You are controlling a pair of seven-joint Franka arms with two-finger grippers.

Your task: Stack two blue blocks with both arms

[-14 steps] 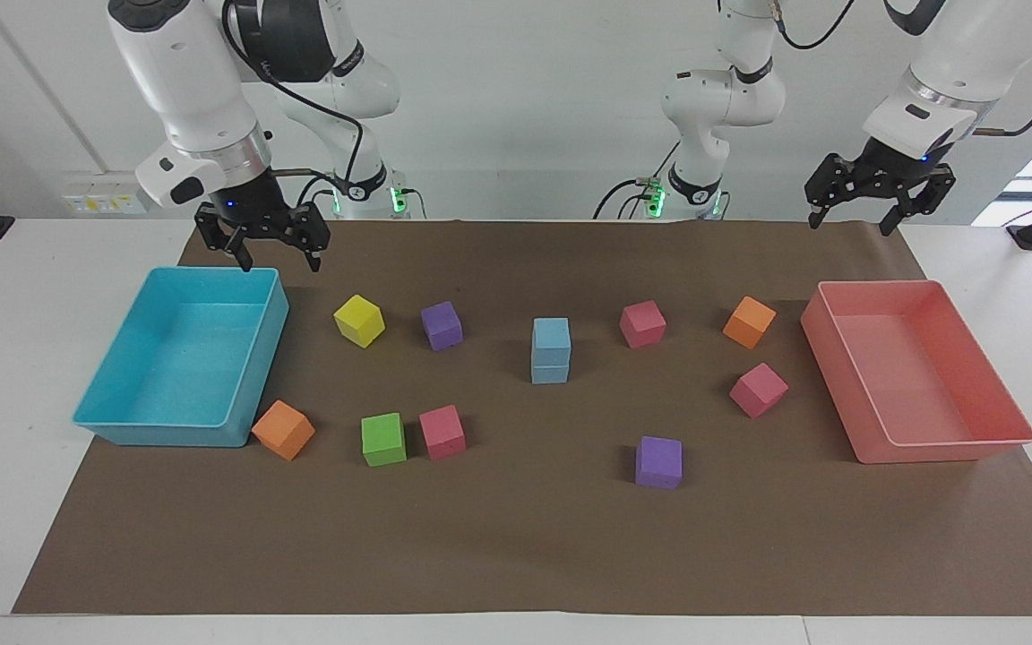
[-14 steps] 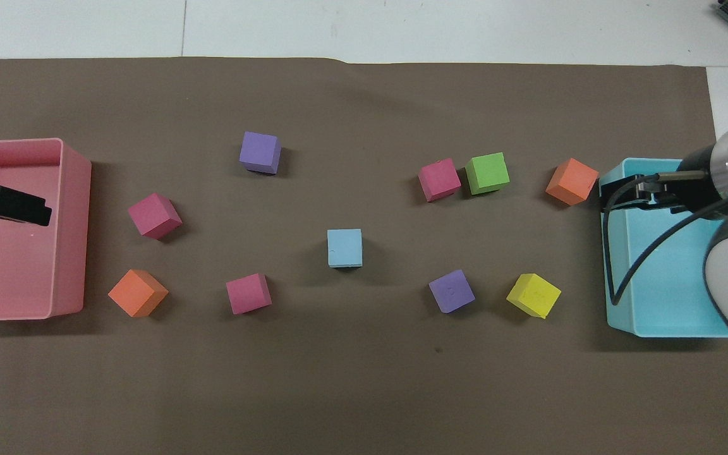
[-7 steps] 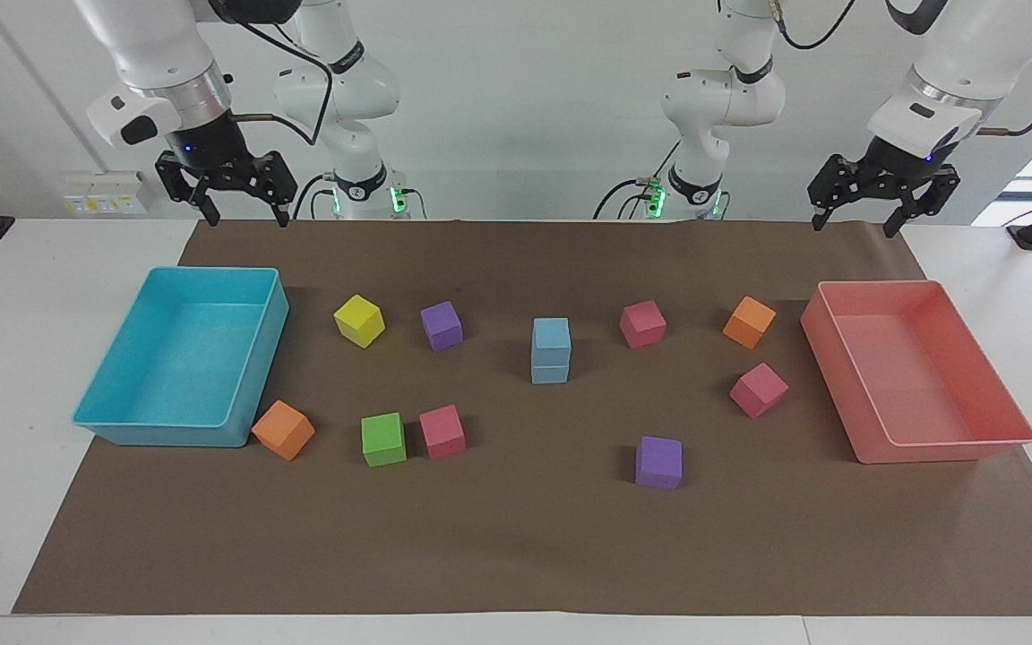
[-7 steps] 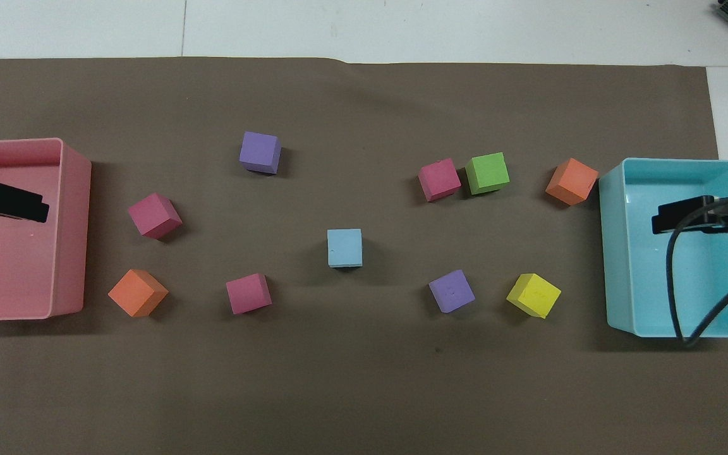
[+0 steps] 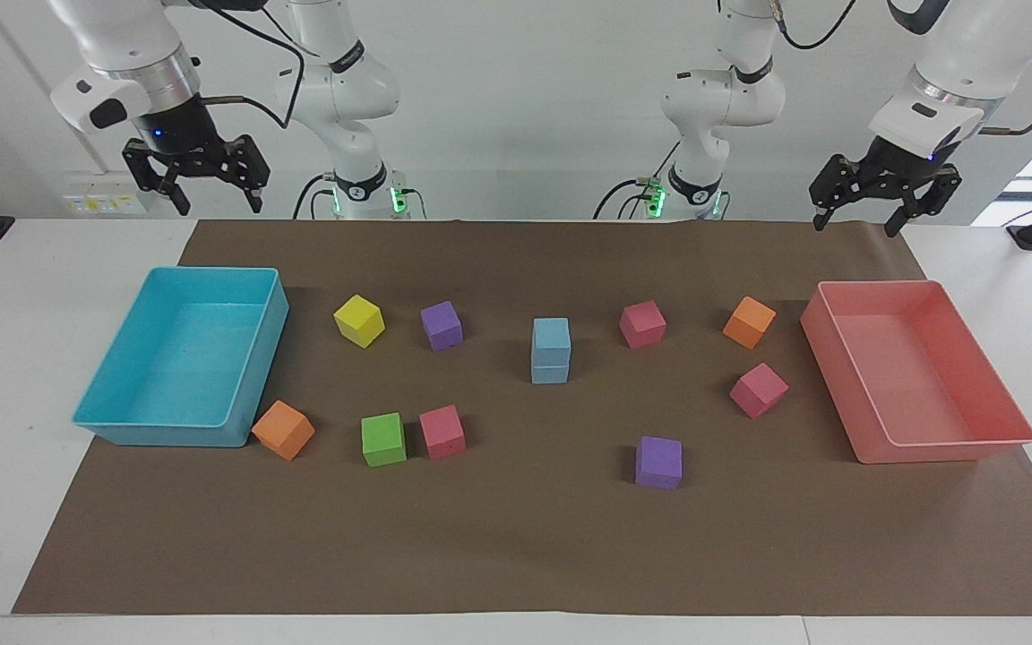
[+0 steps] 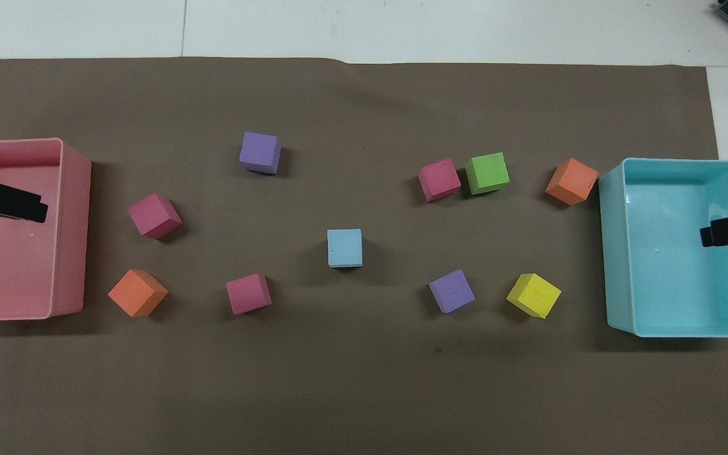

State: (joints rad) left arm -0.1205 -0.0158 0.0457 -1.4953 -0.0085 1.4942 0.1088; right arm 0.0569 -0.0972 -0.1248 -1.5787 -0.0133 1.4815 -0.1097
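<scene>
The left arm's black two-finger gripper (image 5: 882, 202) hangs with jaws wide and empty above the robots' end of the salmon-pink plastic tray (image 5: 1000, 397), and the right arm's black two-finger gripper (image 5: 195, 179) hangs likewise wide and empty above the counter (image 5: 23, 296), at the robots' end of the large cyan rectangular tray (image 5: 261, 358). Well apart from both, mid-way along the brown paper mat (image 5: 516, 555), the two small light-blue foam cubes (image 5: 551, 350) stand stacked squarely one on the other, between a purple foam cube (image 5: 442, 324) and a pink foam cube (image 5: 642, 323).
</scene>
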